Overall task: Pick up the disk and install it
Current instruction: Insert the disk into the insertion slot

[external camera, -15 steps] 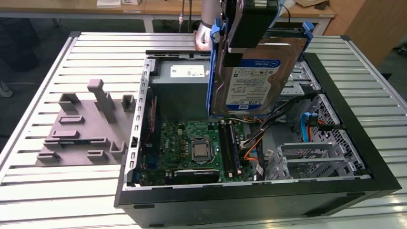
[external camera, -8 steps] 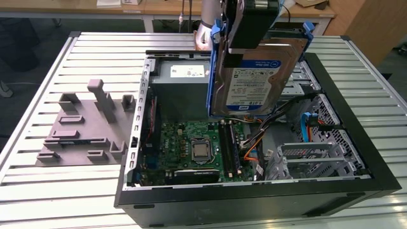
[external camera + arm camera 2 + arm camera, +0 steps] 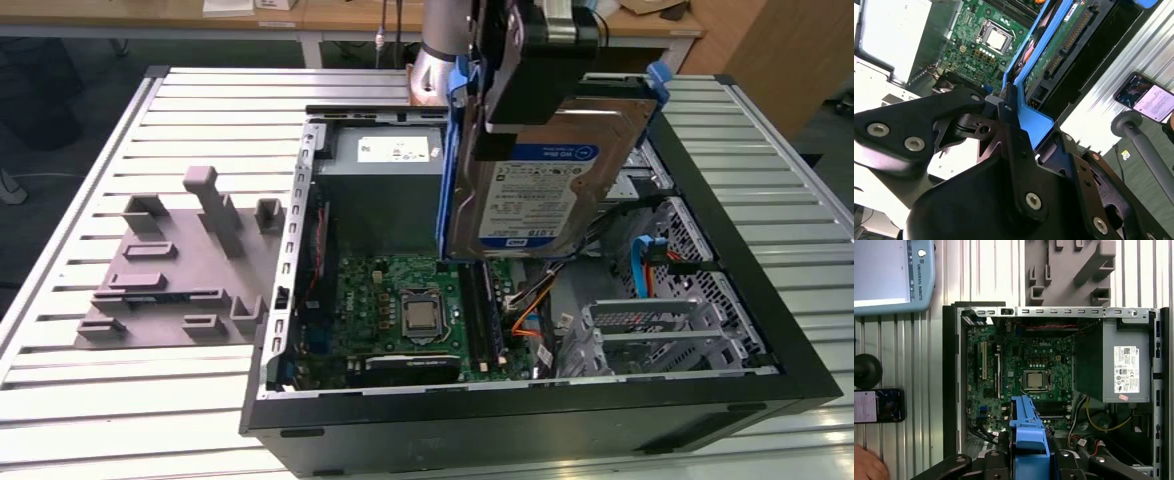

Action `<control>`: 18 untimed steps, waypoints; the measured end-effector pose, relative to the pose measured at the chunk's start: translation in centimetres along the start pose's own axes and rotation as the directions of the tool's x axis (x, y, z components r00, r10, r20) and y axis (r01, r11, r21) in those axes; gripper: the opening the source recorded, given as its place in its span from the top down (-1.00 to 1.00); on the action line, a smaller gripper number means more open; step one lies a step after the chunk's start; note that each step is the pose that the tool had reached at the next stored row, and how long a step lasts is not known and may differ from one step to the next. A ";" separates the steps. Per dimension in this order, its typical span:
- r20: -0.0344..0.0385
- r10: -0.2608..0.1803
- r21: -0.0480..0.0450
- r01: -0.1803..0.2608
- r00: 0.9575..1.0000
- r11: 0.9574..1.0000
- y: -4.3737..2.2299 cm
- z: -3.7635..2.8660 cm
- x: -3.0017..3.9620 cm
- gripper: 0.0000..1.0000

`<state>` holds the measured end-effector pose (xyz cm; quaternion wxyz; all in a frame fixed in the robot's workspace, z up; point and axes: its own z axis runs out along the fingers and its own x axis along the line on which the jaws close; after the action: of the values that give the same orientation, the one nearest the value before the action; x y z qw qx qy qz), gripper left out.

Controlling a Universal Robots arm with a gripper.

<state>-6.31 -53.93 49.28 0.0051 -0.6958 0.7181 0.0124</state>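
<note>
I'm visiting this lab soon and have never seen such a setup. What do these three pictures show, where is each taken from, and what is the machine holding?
This is one robot arm with a gripper, a clamp with fingers. The exterior view comes from a camera off the arm; both wrist views come from cameras riding on the arm. On a slatted metal table lies an open computer case, its green motherboard and a grey power-supply box showing. Beside it, on the exterior view's left, lies a grey fixture plate. The gripper is shut on the disk, a silver hard drive in a blue caddy, held on edge over the case, not yet installed. In the first wrist view a phone lies on the table.
</note>
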 end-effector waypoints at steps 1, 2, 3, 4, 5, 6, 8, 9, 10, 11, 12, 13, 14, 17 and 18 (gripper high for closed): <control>0.000 0.000 0.000 0.000 1.000 1.000 -0.12 0.04 0.16 0.27; 0.000 0.000 0.000 0.000 1.000 1.000 -0.27 0.08 0.28 0.27; 0.000 0.000 0.000 0.000 1.000 1.000 -0.45 0.13 0.36 0.27; 0.000 0.000 0.000 0.000 1.000 1.000 -0.70 0.18 0.41 0.27; 0.000 0.000 0.000 0.000 1.000 1.000 -0.98 0.21 0.47 0.27; 0.000 0.000 0.000 0.000 1.000 1.000 -1.21 0.24 0.52 0.27; 0.000 0.000 0.000 0.000 1.000 1.000 -1.46 0.27 0.59 0.27; 0.000 0.000 0.000 0.000 1.000 1.000 -1.51 0.27 0.59 0.27; 0.000 0.000 0.000 0.000 1.000 1.000 -1.51 0.26 0.59 0.27; 0.000 0.000 0.000 0.000 1.000 1.000 -1.53 0.26 0.60 0.27; 0.000 0.000 0.000 0.000 1.000 1.000 -1.54 0.26 0.60 0.27; 0.000 0.000 0.000 0.000 1.000 1.000 -1.54 0.26 0.59 0.27; 0.000 0.000 0.000 0.000 1.000 1.000 -1.54 0.26 0.59 0.27; 0.000 0.000 0.000 0.000 1.000 1.000 -1.55 0.26 0.60 0.27; 0.000 0.000 0.000 0.000 1.000 1.000 -1.55 0.27 0.59 0.27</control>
<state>-4.78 -54.57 48.98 0.0051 -0.6958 0.7181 0.0124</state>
